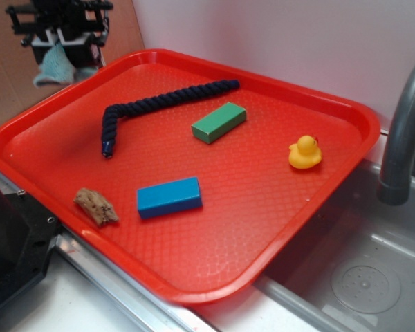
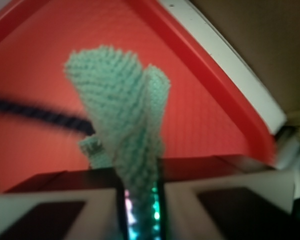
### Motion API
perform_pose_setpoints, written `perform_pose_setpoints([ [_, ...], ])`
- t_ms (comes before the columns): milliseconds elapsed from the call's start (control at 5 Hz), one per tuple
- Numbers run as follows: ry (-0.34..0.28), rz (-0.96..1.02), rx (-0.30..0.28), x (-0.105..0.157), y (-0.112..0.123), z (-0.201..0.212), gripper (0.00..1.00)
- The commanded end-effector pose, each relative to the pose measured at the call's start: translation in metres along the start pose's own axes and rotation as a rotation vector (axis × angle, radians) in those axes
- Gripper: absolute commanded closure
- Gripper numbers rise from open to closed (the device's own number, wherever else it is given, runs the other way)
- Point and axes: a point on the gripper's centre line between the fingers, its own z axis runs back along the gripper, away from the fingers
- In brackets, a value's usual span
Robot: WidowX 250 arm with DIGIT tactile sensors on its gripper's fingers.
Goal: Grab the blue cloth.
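Above the tray's (image 1: 28,131) far left corner, your claw (image 1: 61,43) is clenched on the blue cloth (image 1: 55,66) (it dangles straight below, clear of everything).

Gripper (image 1: 61,43) is cropped by exterior view's top edge; rope (image 2: 35,114) is blurred in wrist view.

the blue cloth (image 1: 55,67) is a small, pale teal rag of fuzzy, nubbly fabric. it hangs bunched and folded, pinched at one end, its pointed corners drooping above the red tray's (image 1: 28,128) far left corner.
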Motion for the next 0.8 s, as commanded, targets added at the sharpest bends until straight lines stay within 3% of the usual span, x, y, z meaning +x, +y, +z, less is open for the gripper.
perform_pose_setpoints([
  [0,-0.024,-0.313,-0.068,-0.022,-0.024,0.062,1.0],
  [200,-0.041,-0.294,-0.057,-0.021,-0.021,0.065,0.86],
  [400,-0.032,-0.247,-0.048,-0.011,-0.014,0.056,1.0],
  [600,-0.078,-0.286,-0.054,-0.009,-0.015,0.054,1.0],
])
